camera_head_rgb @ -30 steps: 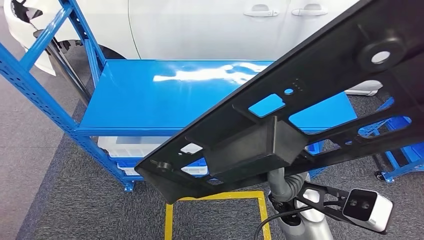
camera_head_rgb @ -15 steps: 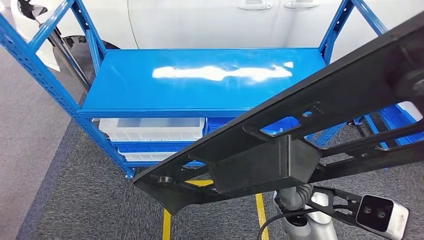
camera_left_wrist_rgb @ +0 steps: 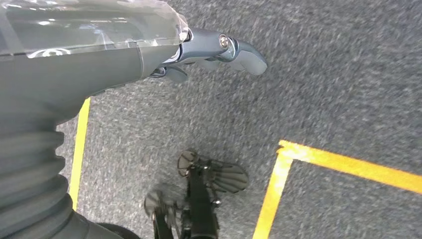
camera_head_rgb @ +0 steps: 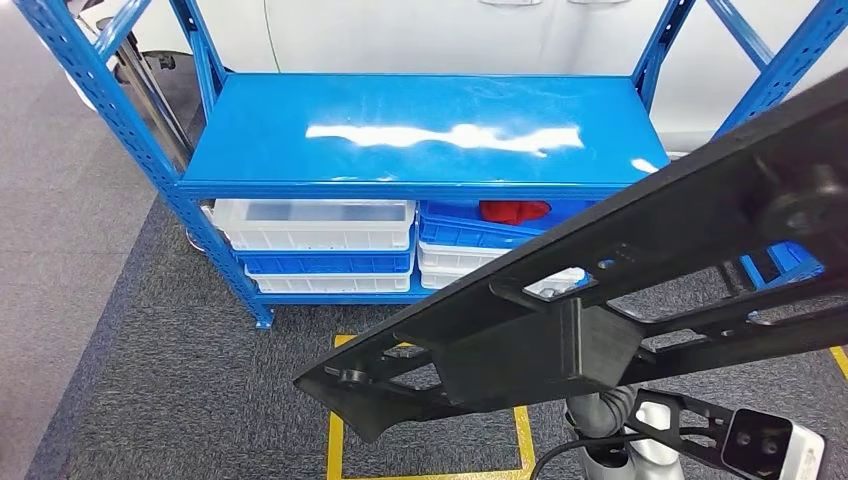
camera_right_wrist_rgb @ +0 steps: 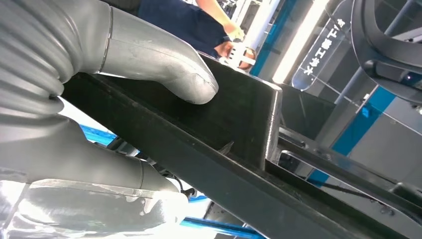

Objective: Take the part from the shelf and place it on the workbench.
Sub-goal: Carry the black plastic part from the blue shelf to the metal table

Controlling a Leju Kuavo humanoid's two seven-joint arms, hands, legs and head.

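Observation:
A long black plastic part (camera_head_rgb: 640, 270) with cut-outs and a box-shaped block runs slanted across the lower right of the head view, above the floor in front of the shelf. My right hand (camera_right_wrist_rgb: 124, 114) grips it from below, with the thumb (camera_right_wrist_rgb: 169, 64) pressed on the part's (camera_right_wrist_rgb: 234, 149) face. Below the part, the right wrist (camera_head_rgb: 603, 418) comes up to it. My left hand (camera_left_wrist_rgb: 219, 47) hangs over the grey carpet with its fingers apart and nothing in it.
The blue metal shelf (camera_head_rgb: 420, 130) stands ahead with a bare top board. Under it lie white bins (camera_head_rgb: 315, 225) and blue bins (camera_head_rgb: 480, 235), one holding a red thing (camera_head_rgb: 512, 211). Yellow floor tape (camera_head_rgb: 335, 440) marks the carpet. A white car stands behind. A person (camera_right_wrist_rgb: 184, 22) is near.
The whole picture has shifted: the camera has drawn back from the shelf, so more floor and the lower bins show. The part stays in my right hand.

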